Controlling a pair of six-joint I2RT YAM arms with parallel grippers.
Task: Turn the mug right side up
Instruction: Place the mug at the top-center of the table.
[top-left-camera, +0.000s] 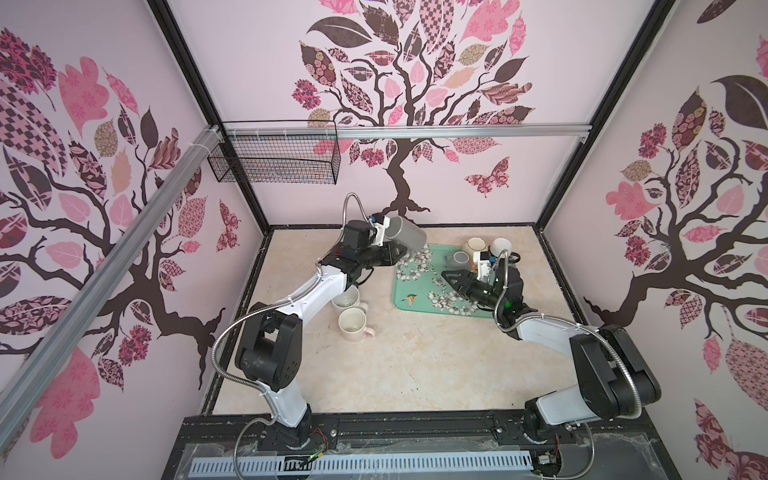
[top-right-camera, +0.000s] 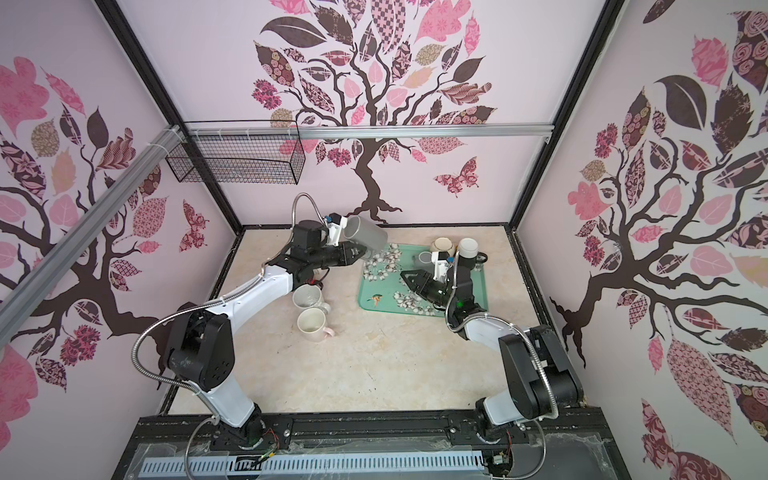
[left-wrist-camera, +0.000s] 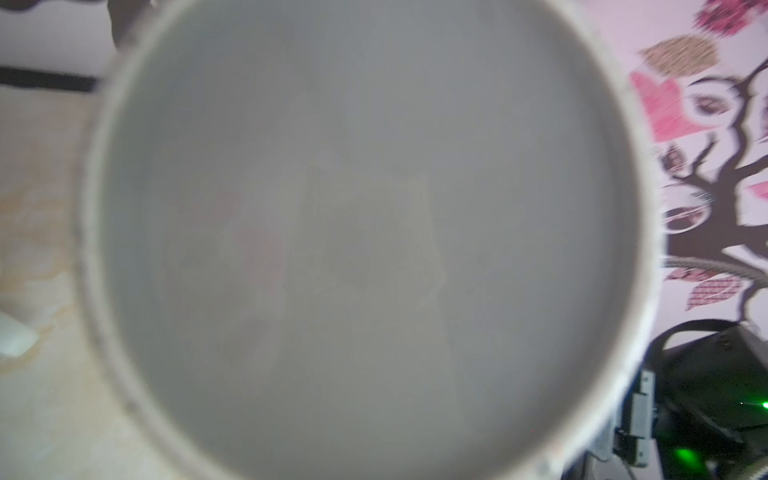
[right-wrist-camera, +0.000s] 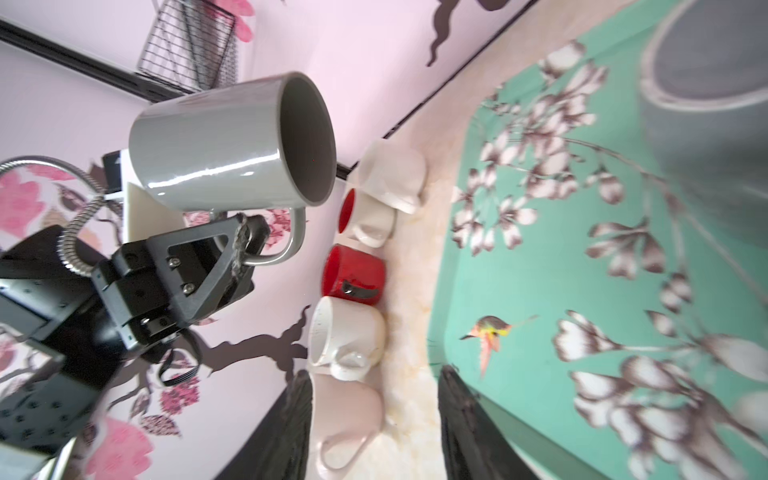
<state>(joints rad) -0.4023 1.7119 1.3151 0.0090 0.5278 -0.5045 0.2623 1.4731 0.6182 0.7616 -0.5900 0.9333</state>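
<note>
The wire basket (top-left-camera: 274, 156) hangs on the back wall at the far left. Below it, a whitish mug (top-left-camera: 345, 298) and a cream mug with a pink handle (top-left-camera: 353, 326) stand mouth up on the table (top-left-camera: 374, 374), beside the left arm.

The left gripper (right-wrist-camera: 246, 249) is pinched tight on the handle of the grey mug (top-left-camera: 406, 237). It carries the mug in the air near the back wall, above the far left corner of the green flowered tray (top-left-camera: 419, 286). The mug lies tilted, roughly on its side, with its mouth turned towards the right arm. Its base fills the left wrist view as a blurred grey disc.

Further right, the right gripper (top-left-camera: 450, 276) hovers over the middle of the tray. Its jaws are partly spread, with nothing between them.

At the tray's far right end, 3 more mugs crowd together: a small grey one (top-left-camera: 460, 259), a cream one (top-left-camera: 476, 246) and a white one (top-left-camera: 502, 247). They stand mouth down.
</note>
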